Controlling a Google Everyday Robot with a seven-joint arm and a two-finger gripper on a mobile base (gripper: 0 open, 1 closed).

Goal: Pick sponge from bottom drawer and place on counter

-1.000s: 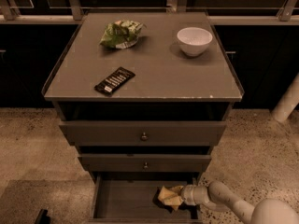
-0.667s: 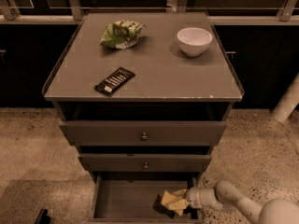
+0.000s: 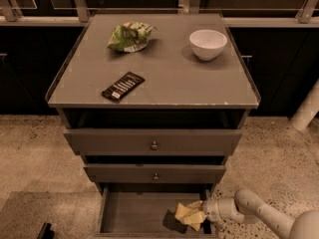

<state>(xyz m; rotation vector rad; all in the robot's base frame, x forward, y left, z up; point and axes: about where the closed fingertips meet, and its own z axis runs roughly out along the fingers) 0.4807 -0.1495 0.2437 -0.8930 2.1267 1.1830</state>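
Note:
The bottom drawer (image 3: 134, 214) is pulled open under two knobbed drawers. The pale-yellow sponge (image 3: 188, 215) sits at the drawer's right side, lifted a little above the floor, with its shadow beneath it. My gripper (image 3: 200, 214) reaches in from the right and is shut on the sponge's right end. The grey counter (image 3: 169, 78) is above, with a chipped front edge.
On the counter are a green-white snack bag (image 3: 128, 36) at the back left, a white bowl (image 3: 208, 44) at the back right, and a dark flat packet (image 3: 123, 85) near the front left. A white post (image 3: 306, 108) stands on the floor to the right.
The gripper has drawn back toward the front and right of the drawer with the sponge held in it, and the sponge has risen slightly off the drawer floor.

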